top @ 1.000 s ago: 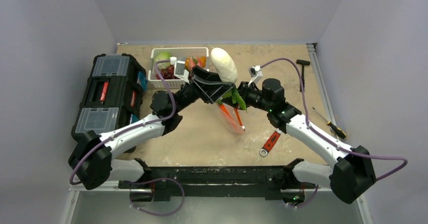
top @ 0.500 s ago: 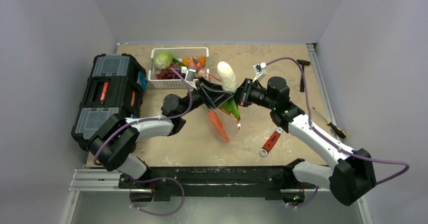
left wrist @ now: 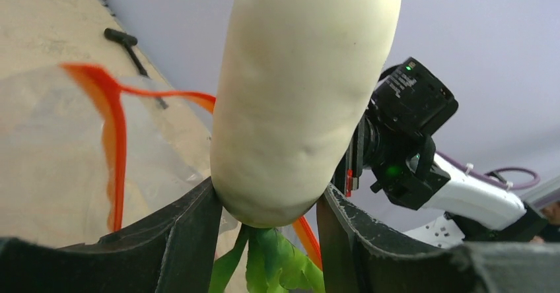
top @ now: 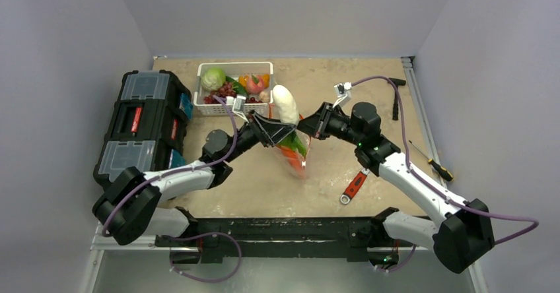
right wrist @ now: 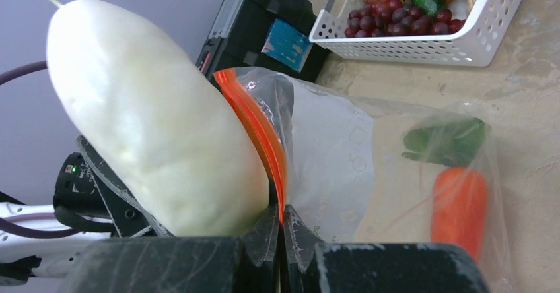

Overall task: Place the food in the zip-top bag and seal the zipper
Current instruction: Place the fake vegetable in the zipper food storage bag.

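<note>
My left gripper (top: 274,127) (left wrist: 267,220) is shut on the leafy end of the white radish (top: 285,103) (left wrist: 297,88), which points up and away over the bag's mouth. Its green leaves (left wrist: 277,260) hang below the fingers. My right gripper (top: 305,125) (right wrist: 282,217) is shut on the orange-red zipper (right wrist: 254,125) (left wrist: 112,128), holding up the clear zip-top bag (top: 295,164) (right wrist: 343,154). An orange carrot (right wrist: 459,210) with its green top (right wrist: 446,141) lies inside the bag. The radish (right wrist: 152,121) presses against the outside of the zipper strip beside my right fingers.
A white slotted basket (top: 218,108) (right wrist: 422,49) behind holds grapes (right wrist: 396,19), a peach and greens. A black toolbox (top: 142,125) stands at the left. A red-handled wrench (top: 354,186), a screwdriver (top: 432,163) and a black-handled tool (top: 396,95) lie to the right.
The left gripper has carried the radish down and slightly left to the bag's mouth. The right gripper has barely moved and still holds the zipper, and the bag now hangs more upright.
</note>
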